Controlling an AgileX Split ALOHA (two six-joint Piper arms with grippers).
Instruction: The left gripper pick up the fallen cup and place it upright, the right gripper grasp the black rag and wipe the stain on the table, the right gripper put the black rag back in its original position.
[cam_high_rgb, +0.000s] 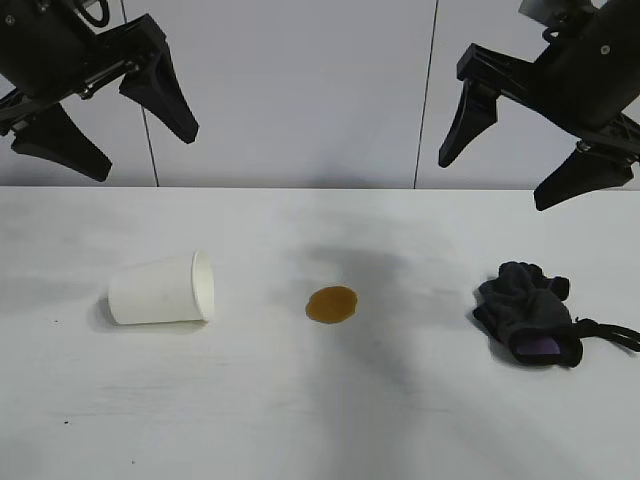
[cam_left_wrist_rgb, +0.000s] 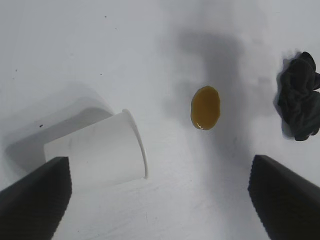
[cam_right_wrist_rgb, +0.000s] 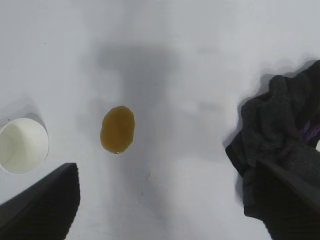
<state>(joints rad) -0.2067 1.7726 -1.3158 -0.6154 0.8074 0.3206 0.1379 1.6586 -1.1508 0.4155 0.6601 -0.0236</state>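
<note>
Nearest you in the exterior view, the white table (cam_high_rgb: 320, 430) lies bare along its front edge, marked only by faint grey smudges. Take the round orange-brown stain (cam_high_rgb: 331, 304) as the centre of the clock: the paper cup (cam_high_rgb: 162, 289) lies on its side at nine o'clock, well apart from the spot, its open rim turned toward the stain and its base pointing away. At three o'clock, about as far off on the other side, the black rag (cam_high_rgb: 527, 310) sits in a lumpy heap with a purple patch at its near edge and a thin loop strap trailing out toward the table's right edge.

Farther back and above, at about ten o'clock, your left gripper (cam_high_rgb: 105, 118) hangs over the far side of the table with its jaws spread wide and nothing between them. At about two o'clock your right gripper (cam_high_rgb: 500, 168) hangs likewise, jaws wide and holding nothing, roughly over the rag's side of the table.

From the left wrist you see the cup (cam_left_wrist_rgb: 97, 155) just beyond the dark jaw tips. From the right wrist the rag (cam_right_wrist_rgb: 280, 155) shows partly behind one jaw tip, so its full outline is hard to judge there.
</note>
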